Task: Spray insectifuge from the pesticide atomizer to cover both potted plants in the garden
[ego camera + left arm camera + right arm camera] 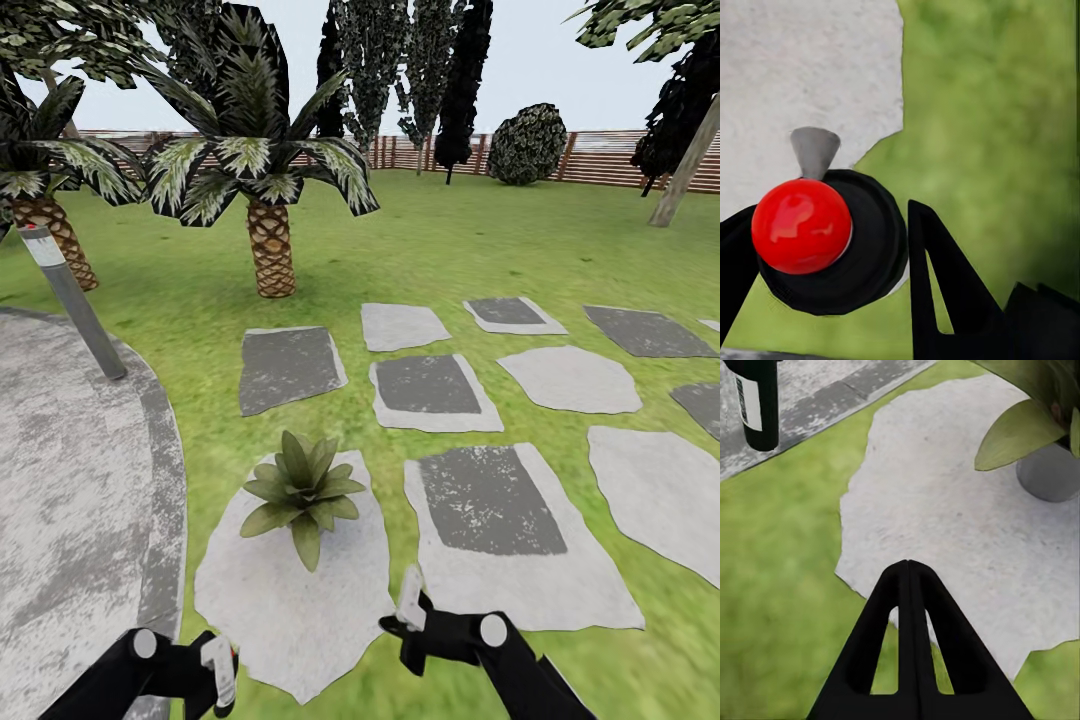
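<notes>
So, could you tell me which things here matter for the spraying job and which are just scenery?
For the job: pesticide atomizer, potted plant.
Just scenery: palms, stepping stones, grey post, fence, paved patch.

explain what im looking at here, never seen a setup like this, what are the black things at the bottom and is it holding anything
This is a simulated two-armed robot on wheels, standing in a garden. The big picture comes from a camera on its head, looking down and ahead. The black things at the bottom are its arms, ending in the left end effector and the right end effector.

The other two pictures come from small cameras on each wrist, looking along the fingers.

On the ground: lawn, a pale stepping stone with a potted plant on it, a round grey paved patch, and palms further back.

The left one seems closed around the pesticide atomizer, a dark bottle with a pale label; its own camera sees the bottle from above. The right one is shut and empty.
</notes>
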Available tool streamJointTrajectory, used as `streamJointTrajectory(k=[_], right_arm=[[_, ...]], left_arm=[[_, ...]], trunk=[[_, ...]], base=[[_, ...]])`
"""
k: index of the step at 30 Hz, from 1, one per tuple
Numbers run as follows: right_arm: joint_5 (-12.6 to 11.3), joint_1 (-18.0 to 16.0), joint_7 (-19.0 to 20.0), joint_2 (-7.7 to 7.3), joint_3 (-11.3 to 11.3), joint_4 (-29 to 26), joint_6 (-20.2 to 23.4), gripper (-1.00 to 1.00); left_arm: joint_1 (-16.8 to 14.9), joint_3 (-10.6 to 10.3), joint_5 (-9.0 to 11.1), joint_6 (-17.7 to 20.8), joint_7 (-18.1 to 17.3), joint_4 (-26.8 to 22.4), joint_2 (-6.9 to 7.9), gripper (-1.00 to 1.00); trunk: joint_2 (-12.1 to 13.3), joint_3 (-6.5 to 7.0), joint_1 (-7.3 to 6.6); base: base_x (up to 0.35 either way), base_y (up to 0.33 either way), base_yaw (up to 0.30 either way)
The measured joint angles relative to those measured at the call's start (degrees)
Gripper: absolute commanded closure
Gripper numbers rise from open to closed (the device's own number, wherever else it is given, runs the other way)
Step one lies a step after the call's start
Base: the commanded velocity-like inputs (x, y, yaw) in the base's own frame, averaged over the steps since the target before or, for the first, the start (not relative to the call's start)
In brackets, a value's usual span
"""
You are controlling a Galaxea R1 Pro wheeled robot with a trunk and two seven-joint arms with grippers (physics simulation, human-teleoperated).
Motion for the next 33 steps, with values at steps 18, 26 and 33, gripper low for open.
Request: streamJointTrajectory(k=[18,26,33], right_arm=[[1.80,-1.14,4.28,4.44,0.12,0.24,0.12,1.00],[3.00,-1.14,4.29,4.54,0.12,0.27,0.12,1.00],[3.01,-1.14,4.30,4.54,0.10,0.21,0.12,1.00]], left_arm=[[-1.69,-0.24,-12.59,1.37,-0.14,-0.46,-9.73,1.00],[-2.11,-0.51,-12.50,1.62,-0.67,-1.31,-11.98,1.00],[-2.16,-0.51,-12.58,1.76,-1.55,-1.86,-13.76,1.00]], trunk=[[0.00,0.00,0.00],[0.00,0.00,0.00],[0.00,0.00,0.00]], base=[[0.000,0.000,0.000],[0.000,0.000,0.000],[0.000,0.000,0.000]])
